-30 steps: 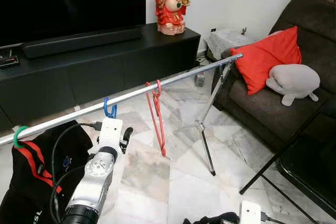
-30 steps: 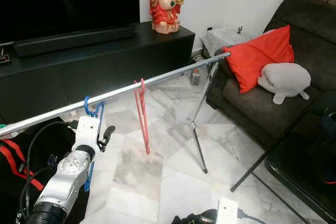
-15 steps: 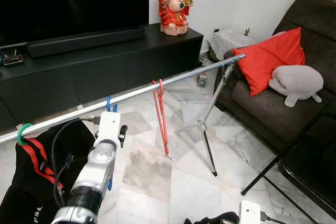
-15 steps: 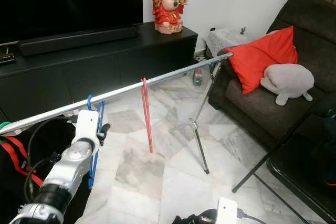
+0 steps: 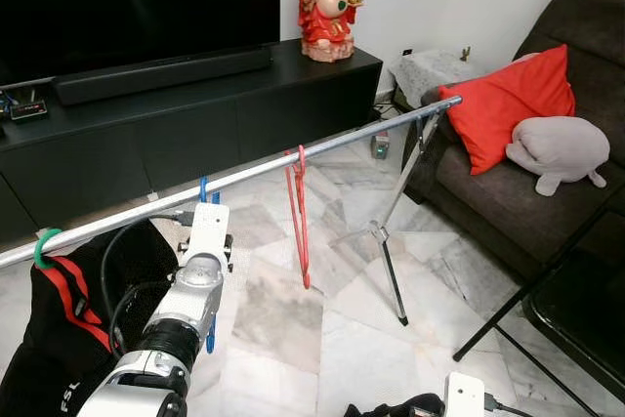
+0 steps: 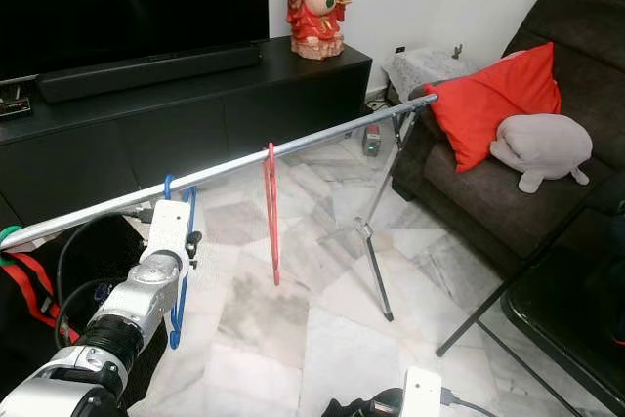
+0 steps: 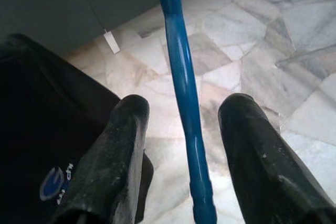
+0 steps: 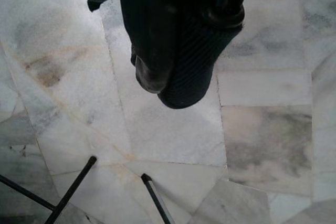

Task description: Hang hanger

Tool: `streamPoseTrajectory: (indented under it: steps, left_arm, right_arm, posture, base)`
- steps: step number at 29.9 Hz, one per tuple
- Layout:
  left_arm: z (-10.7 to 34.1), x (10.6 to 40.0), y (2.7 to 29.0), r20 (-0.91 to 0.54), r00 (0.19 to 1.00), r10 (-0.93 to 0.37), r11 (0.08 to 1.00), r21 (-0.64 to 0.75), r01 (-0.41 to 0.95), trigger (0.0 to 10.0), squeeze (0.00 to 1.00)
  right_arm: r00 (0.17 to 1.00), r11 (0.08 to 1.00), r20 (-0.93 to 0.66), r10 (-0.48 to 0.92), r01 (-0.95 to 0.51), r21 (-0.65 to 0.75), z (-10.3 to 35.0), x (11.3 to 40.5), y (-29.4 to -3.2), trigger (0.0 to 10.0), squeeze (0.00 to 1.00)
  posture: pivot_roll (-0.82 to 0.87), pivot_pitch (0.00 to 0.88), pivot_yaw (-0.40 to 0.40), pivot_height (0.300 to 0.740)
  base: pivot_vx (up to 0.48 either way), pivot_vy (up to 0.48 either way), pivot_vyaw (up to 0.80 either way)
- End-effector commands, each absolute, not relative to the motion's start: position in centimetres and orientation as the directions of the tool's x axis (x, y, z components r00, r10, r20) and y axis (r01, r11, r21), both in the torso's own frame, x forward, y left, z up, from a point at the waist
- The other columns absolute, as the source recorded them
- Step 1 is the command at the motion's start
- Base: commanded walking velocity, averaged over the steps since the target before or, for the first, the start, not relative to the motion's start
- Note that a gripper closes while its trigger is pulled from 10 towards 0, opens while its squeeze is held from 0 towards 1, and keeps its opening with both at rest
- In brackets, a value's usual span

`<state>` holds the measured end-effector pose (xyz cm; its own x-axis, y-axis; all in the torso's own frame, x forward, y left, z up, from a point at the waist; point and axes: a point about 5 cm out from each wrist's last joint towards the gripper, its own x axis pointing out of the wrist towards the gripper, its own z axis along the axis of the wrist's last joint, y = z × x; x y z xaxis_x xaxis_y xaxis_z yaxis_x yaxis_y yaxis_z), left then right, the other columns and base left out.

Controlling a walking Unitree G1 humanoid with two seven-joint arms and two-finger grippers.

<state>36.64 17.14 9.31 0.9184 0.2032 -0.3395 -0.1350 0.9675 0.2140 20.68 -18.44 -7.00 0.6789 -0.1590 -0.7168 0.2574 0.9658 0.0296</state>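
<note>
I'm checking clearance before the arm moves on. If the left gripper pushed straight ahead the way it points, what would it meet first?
Probably the blue hanger, which stands between the left gripper's open fingers without visibly touching them. Beyond it lies the marble floor; depth is unclear.

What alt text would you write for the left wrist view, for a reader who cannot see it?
A blue hanger bar runs between the left gripper's two open black fingers, neither visibly pressing on it. Behind lie the marble floor and a black garment.
</note>
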Motion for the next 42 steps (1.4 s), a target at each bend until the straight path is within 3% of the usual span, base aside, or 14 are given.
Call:
streamPoseTrajectory:
  steps: [1,27,32,42]
  left_arm:
    - [9.7,37.0,16.8,-0.331,0.922,0.199,0.966,0.226,-0.127,0.0,0.00]
    - [9.3,37.0,16.4,-0.333,0.924,0.186,0.970,0.212,-0.119,0.0,0.00]
    - [10.5,37.2,16.7,-0.235,0.950,0.205,0.973,0.155,-0.172,0.0,0.00]
    - [10.7,36.6,17.3,-0.173,0.966,0.190,0.978,0.124,-0.170,0.0,0.00]
  right_arm:
    - [0.694,0.963,-0.699,-0.175,0.267,0.024,-6.7,21.1,-18.8,10.0,0.00]
    - [0.679,0.965,-0.714,-0.170,0.261,0.019,-6.9,20.7,-19.1,10.0,0.00]
    - [0.680,0.966,-0.714,-0.168,0.257,0.017,-6.8,20.8,-19.2,10.0,0.00]
    - [0.681,0.968,-0.713,-0.167,0.251,0.012,-6.8,20.9,-19.3,10.0,0.00]
  posture:
    - [0.13,0.000,-0.037,0.740]
    - [0.12,0.000,-0.046,0.740]
    - [0.12,0.000,-0.053,0.740]
    - [0.13,0.000,-0.063,0.740]
  base:
    - [0.000,0.000,0.00]
    - [0.000,0.000,0.00]
    - [0.000,0.000,0.00]
    - [0.000,0.000,0.00]
